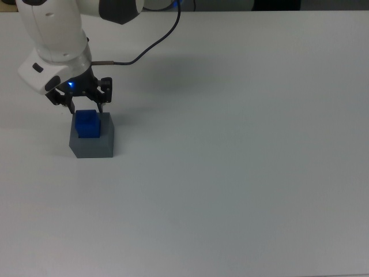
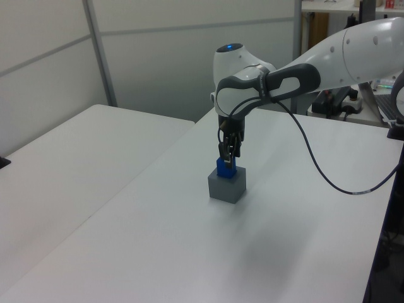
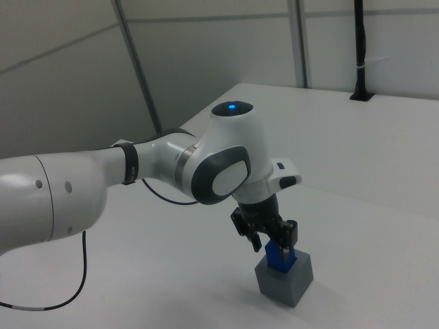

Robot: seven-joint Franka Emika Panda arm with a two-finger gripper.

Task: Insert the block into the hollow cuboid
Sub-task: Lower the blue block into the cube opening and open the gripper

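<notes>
The pincer [image 1: 85,104] hangs directly above the block [image 1: 87,124], its two dark fingers spread apart and straddling the block's upper end without gripping it; in the top view one fingertip [image 1: 72,108] sits to the top view's left of the block and the other to its right. A small blue light glows on the wrist just above the fingers.

The block stands upright in the square recess of the hollow cuboid [image 1: 94,145], its lower part sunk inside and its top rising above the grey rim. In the left view the block [image 2: 225,166] shows as a short blue stub over the cuboid [image 2: 226,185], with the pincer [image 2: 228,151] close over it. The right view gives the same stack: pincer [image 3: 269,239], block [image 3: 280,257], cuboid [image 3: 285,277].

The white arm [image 2: 328,57] reaches in from the left view's right, and a black cable [image 1: 151,39] trails from its wrist across the table.

The table [image 1: 242,173] is plain matte white. A second white table [image 2: 69,151] stands beside it on the left view's left, with a narrow seam between them. Behind are pale grey wall panels [image 2: 183,57] with metal framing strips, and a cluttered workstation [image 2: 341,98] at the left view's far right.
</notes>
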